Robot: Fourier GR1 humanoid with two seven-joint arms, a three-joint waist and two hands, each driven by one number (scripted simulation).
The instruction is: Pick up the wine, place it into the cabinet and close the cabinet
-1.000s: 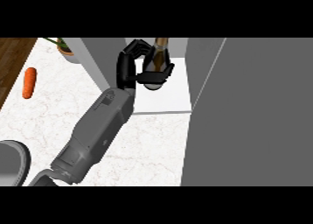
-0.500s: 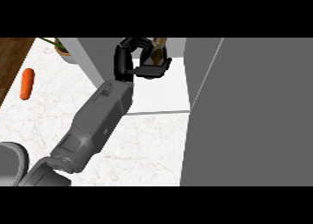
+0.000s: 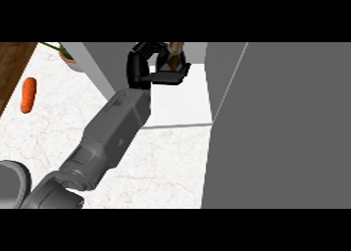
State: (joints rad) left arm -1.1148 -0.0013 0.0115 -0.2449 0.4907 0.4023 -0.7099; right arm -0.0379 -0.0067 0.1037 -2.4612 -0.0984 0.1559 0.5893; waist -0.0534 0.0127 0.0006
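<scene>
Wine bottle shows far in the head view, just inside the open cabinet. My left hand is curled round it, probably to set it down upright. The door at right is not yet closed.

This is a kitchen. A white marbled worktop runs beside a wooden floor at 10 o'clock. On it a carrot lies at 9 o'clock and a potted plant stands at 11. A tall grey cabinet rises at 3 o'clock.
</scene>
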